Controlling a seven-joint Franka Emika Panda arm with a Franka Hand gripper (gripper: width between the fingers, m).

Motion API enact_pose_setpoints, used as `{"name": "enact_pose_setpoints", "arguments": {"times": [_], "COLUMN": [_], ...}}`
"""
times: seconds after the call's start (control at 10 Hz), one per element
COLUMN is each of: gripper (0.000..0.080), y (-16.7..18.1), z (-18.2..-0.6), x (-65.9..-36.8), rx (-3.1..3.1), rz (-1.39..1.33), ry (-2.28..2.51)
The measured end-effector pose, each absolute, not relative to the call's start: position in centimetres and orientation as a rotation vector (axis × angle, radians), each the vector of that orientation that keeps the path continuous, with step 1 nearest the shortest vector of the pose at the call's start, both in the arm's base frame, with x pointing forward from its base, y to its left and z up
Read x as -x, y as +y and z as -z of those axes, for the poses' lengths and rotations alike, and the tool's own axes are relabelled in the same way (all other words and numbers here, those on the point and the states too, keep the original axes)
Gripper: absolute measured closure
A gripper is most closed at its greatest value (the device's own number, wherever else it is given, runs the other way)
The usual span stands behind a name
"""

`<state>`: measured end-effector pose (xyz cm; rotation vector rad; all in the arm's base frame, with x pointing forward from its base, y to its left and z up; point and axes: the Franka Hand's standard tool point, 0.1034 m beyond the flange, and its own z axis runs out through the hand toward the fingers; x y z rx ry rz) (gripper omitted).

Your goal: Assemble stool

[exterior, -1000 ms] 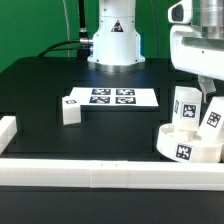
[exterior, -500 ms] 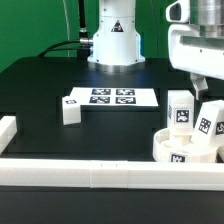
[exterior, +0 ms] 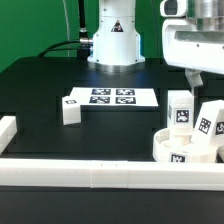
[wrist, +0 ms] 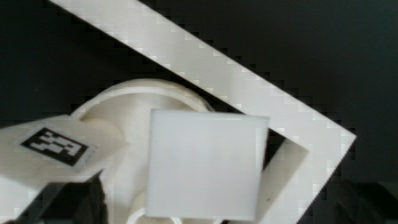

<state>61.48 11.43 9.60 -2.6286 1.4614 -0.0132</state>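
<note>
The black table (exterior: 110,128) is edged by long white bars (exterior: 90,176). The marker board (exterior: 112,97) lies flat near its middle. At the exterior view's right, just behind the front bar, sits the round seat (exterior: 172,150). The gripper (exterior: 206,80) hangs above it, spread and holding nothing. On the seat stand an upright leg (exterior: 179,112) and a tilted leg (exterior: 212,122). A loose leg (exterior: 70,108) rests on the table beside the board.

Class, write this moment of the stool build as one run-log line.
gripper: open, empty, above seat | two legs: standing on seat | third leg: loose on table, by marker board
</note>
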Motion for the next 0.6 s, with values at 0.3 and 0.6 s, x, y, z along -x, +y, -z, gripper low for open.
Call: {"name": "enact_pose_setpoints", "arguments": {"times": [0.3, 0.6], "gripper": [0.0151, 0.0151], "y": [11.95, 11.91], "z": [-9.86, -9.86], "x": [-61.54, -61.56], "rx": [2.873, 2.990], "rz": [0.047, 0.071], "ry": [0.974, 0.574]}}
